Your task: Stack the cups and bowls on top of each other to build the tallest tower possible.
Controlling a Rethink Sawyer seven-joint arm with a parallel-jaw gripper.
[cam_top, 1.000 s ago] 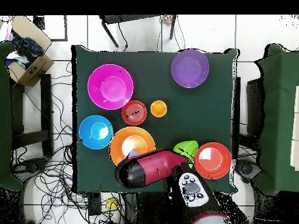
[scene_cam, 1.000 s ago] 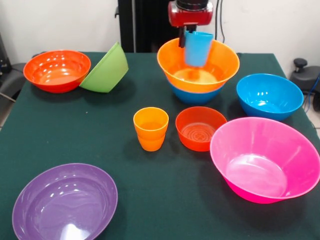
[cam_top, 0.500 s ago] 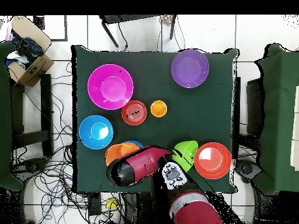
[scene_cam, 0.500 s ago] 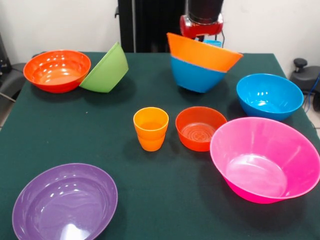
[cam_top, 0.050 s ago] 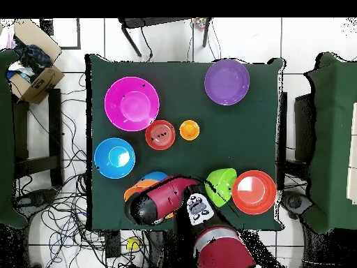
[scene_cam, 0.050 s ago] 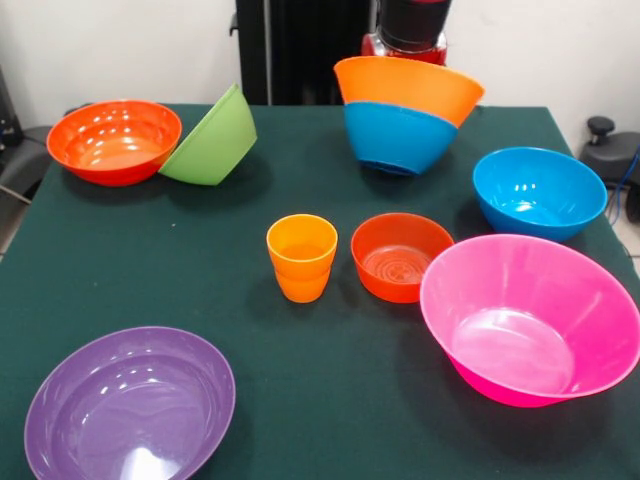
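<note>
The orange bowl (scene_cam, 0.050 s ago: 407,88) nested in the blue bowl (scene_cam, 0.050 s ago: 400,138) has been pushed back toward the far edge of the tabletop (scene_cam, 0.050 s ago: 150,260). A second ago the pair sat level with a light blue cup held over it; half a second ago it was tipped steeply; now it is still clearly tipped, and the orange rim is slanted. The light blue cup is no longer seen in either view, and it may sit inside the orange bowl, hidden by its wall.

This two-bowl pair is the only tower so far. Right behind it the gripper (scene_cam, 0.050 s ago: 408,42) is seen only as a red and black body, so whether the fingers are clenched or released cannot be told. In the overhead view the arm (cam_top, 0.050 s ago: 164,200) covers most of the pair.

The other pieces lie apart, unstacked. One orange cup stands at the middle, just beside a small red-orange bowl (scene_cam, 0.050 s ago: 401,255). A pink bowl (scene_cam, 0.050 s ago: 530,318) and a second blue bowl (scene_cam, 0.050 s ago: 539,192) lie on one side. A lime green bowl (scene_cam, 0.050 s ago: 212,138) is propped tilted against a large red-orange bowl (scene_cam, 0.050 s ago: 114,140), and a purple bowl (scene_cam, 0.050 s ago: 130,405) rests at the near corner.
</note>
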